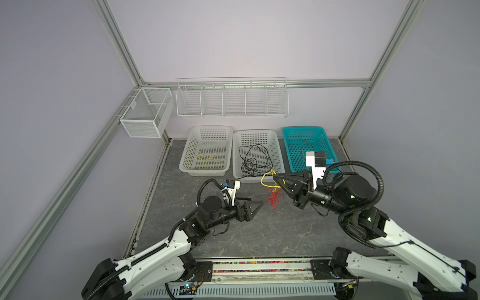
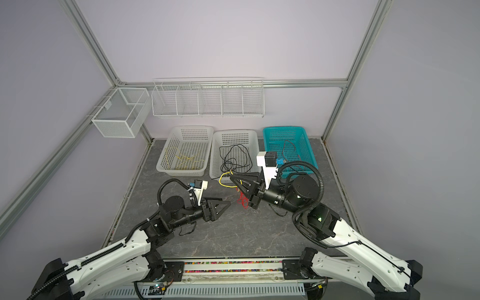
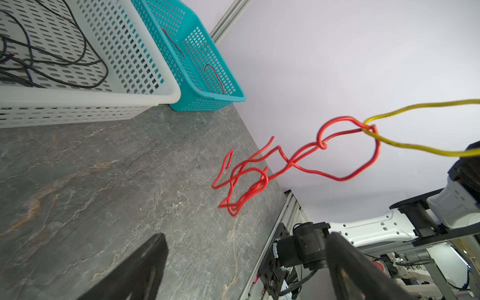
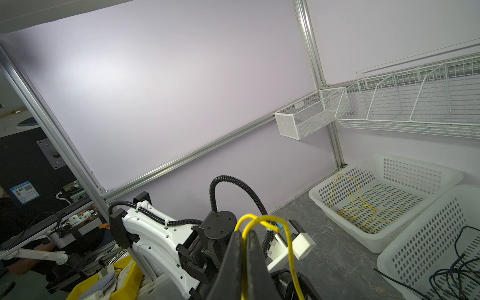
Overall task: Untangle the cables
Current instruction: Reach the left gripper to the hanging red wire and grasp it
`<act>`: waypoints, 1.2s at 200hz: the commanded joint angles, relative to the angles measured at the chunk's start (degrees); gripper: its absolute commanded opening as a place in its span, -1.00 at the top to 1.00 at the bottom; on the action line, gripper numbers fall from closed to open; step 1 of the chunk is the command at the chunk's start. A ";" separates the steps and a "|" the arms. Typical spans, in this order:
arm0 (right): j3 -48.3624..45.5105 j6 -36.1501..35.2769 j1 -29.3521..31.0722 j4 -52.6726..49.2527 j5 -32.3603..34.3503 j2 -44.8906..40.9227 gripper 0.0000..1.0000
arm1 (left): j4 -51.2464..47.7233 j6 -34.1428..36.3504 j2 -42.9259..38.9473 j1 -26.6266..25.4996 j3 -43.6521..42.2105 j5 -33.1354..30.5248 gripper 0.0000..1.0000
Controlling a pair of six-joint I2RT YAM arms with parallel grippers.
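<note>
Surface: a grey stone-patterned table (image 1: 233, 233), closed in by lilac walls and an aluminium frame (image 1: 117, 46).
Far edge: a left white basket (image 1: 207, 127), a middle white basket (image 1: 255, 132) and a teal basket (image 1: 302, 128) stand in a row, with a wire rack (image 1: 232, 114) and a mesh box (image 1: 140, 130) on the walls above.
Sorted cables: a loose yellow cable (image 1: 205, 158) lies in the left basket, a black cable (image 1: 254, 158) in the middle one and a thin red strand (image 3: 218, 75) in the teal one.
Right gripper (image 1: 274, 177): its jaws are pinched together on the yellow loop (image 1: 265, 179), raised just near of the middle basket.
Tangle: the red bundle (image 1: 272, 198) hangs under the yellow loop, between the two grippers.
Left gripper (image 1: 255, 202): its jaws are spread wide with nothing between them, low over the table, left of the red bundle and apart from it.
Left wrist view only: the red bundle hooks around the yellow loop at one bend. Its lowest coils blur at the table, so contact cannot be told.
Right wrist view only: the yellow loop arches out from between the closed fingers (image 4: 255, 249).
Open room: the widest free table lies near of both grippers. The baskets block the far side.
</note>
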 commanded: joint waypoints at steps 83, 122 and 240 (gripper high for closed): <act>0.83 3.14 -0.02 3.79 -4.10 -0.23 0.87 | 7.62 4.36 5.32 -5.55 0.81 5.51 -0.81; 1.16 3.73 0.10 4.02 -5.01 -0.66 0.87 | 4.59 7.53 9.46 -7.07 2.48 2.57 -0.69; 0.90 5.71 1.16 5.53 -8.40 -0.93 0.87 | 0.77 11.32 8.90 -7.06 5.14 -5.50 -0.14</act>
